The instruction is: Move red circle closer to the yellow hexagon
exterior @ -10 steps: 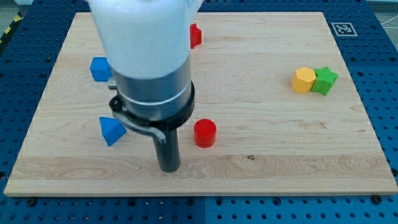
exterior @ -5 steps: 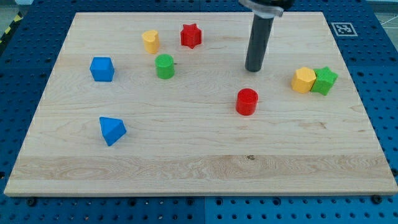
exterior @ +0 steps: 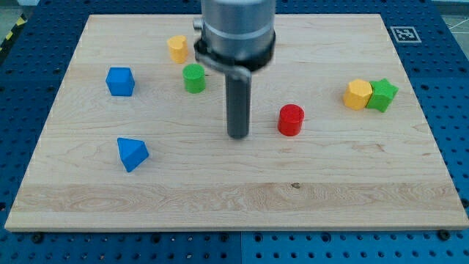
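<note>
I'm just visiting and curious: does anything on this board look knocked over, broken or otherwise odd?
Nothing stands out. The blocks sit flat on the board. My tip stands just to the view's left of the red circle, with a gap between them. The yellow hexagon touches the green star at the view's right.

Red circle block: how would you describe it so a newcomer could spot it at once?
Start at the wooden board and find my tip near its middle. Just to the view's right of the tip, apart from it, stands the red circle. It is the only red block in sight, a short upright cylinder standing alone, well left of the yellow hexagon.
</note>
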